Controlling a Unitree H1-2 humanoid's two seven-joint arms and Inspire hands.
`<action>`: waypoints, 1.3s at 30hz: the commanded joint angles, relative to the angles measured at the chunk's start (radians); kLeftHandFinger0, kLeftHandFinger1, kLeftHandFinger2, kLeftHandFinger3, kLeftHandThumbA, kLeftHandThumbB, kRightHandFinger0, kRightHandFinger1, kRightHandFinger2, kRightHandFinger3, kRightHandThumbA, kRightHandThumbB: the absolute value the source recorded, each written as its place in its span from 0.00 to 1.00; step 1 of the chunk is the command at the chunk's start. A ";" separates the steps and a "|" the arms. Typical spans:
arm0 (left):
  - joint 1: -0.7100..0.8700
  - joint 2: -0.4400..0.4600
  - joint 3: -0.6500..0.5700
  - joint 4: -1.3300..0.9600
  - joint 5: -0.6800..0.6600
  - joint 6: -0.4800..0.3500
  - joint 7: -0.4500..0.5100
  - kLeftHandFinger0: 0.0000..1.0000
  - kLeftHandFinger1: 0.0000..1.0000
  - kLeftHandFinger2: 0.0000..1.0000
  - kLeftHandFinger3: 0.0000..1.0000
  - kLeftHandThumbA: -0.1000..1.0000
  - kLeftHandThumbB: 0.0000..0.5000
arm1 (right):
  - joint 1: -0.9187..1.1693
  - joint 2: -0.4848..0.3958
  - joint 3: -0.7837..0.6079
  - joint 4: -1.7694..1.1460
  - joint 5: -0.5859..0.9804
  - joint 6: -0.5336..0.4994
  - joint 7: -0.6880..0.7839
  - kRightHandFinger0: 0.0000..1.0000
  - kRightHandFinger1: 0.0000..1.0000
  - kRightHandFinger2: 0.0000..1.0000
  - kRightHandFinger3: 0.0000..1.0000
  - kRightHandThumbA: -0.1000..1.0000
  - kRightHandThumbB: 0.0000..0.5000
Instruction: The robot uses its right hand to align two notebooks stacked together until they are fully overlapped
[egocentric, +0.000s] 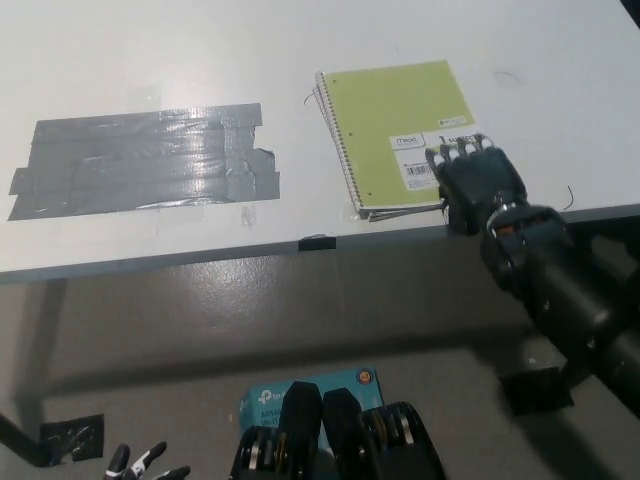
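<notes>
From the head view, you see the two notebooks (400, 135) lying flat on the white table (150, 60), near its front edge and right of the middle, green cover uppermost with the wire spiral along the left side. The lower notebook shows only as a thin sliver along the left and near edges, so by my judgement the pair is close to overlapped but not quite. Your black right hand (478, 185) sits at the near right corner of the stack, fingers (458, 153) stretched out flat and fairly close together, tips resting on the white label; it presses rather than grips, and holds nothing. Your black left hand (140, 466) is down at the bottom left, well away from the table, only its fingertips showing, so you cannot tell how it is set. A patch of grey tape (140, 160) lies on the table well to the left and is no obstacle. Expect the notebooks to be light, thin and somewhat bendy, with smooth covers that slide easily on each other and on the table. Do not try to pinch them; push with flat fingers on the cover or nudge the edges, lightly, or both will travel together. The spirals may snag on each other.
</notes>
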 joint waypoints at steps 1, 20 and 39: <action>0.017 0.013 0.005 -0.006 -0.005 -0.015 -0.014 0.87 0.90 0.80 1.00 1.00 1.00 | -0.138 -0.021 -0.054 -0.031 0.022 -0.004 0.037 1.00 1.00 1.00 1.00 1.00 0.71; 0.058 0.009 0.030 0.025 -0.015 -0.040 -0.020 0.97 0.87 0.76 1.00 1.00 1.00 | -0.514 -0.158 -0.185 -0.041 0.084 -0.028 0.172 1.00 1.00 1.00 1.00 1.00 0.70; 0.039 0.011 0.069 0.039 -0.026 -0.051 -0.005 0.83 0.82 0.83 1.00 1.00 1.00 | 0.806 -0.198 -1.059 -1.391 0.546 0.110 0.196 1.00 1.00 1.00 1.00 1.00 0.42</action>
